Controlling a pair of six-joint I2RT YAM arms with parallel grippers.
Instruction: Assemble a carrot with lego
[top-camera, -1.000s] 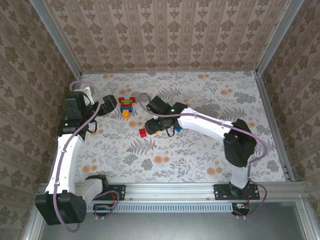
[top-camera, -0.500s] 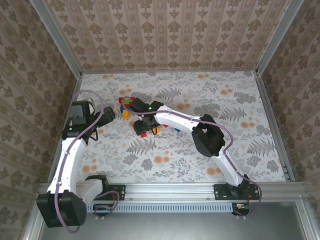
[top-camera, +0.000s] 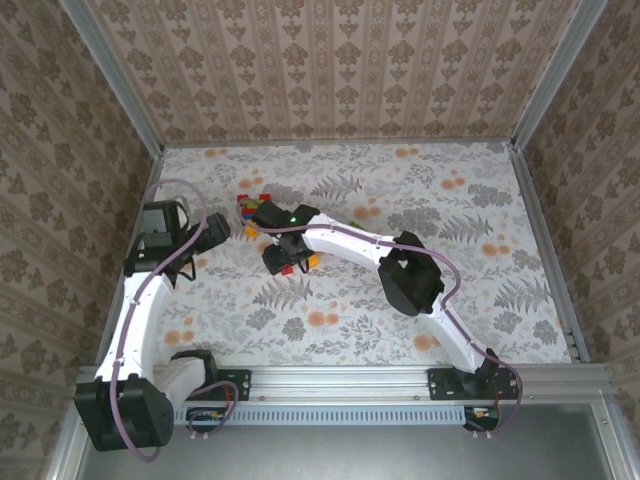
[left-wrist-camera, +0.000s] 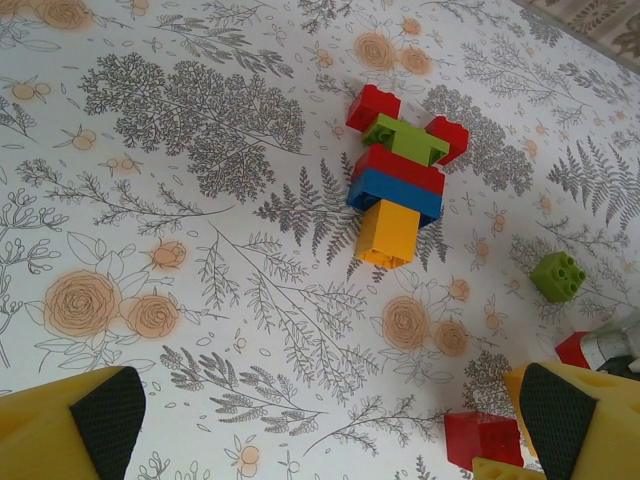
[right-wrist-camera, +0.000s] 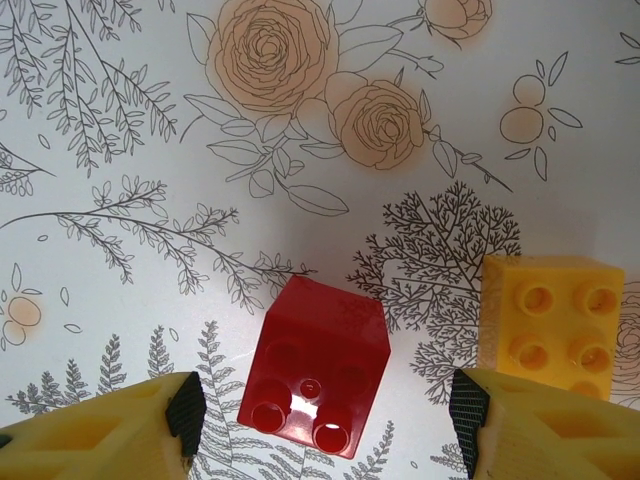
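The lego shows as a flat assembly of red, light green, blue and orange bricks on the floral table; in the top view this assembly peeks out beside the right arm. A loose red brick lies studs up between the fingers of my right gripper, which is open with a gap on each side. An orange brick lies just right of it. My left gripper hangs open over bare cloth, short of the assembly. The same red brick sits by its right finger.
A loose light green brick lies right of the assembly. Papered walls with metal frame posts enclose the table on three sides, and a metal rail runs along the near edge. The right arm stretches across the table's middle.
My right gripper has swung left and now hangs over the loose red brick, its jaws slightly narrower. My left gripper has pulled back a little from the assembly.
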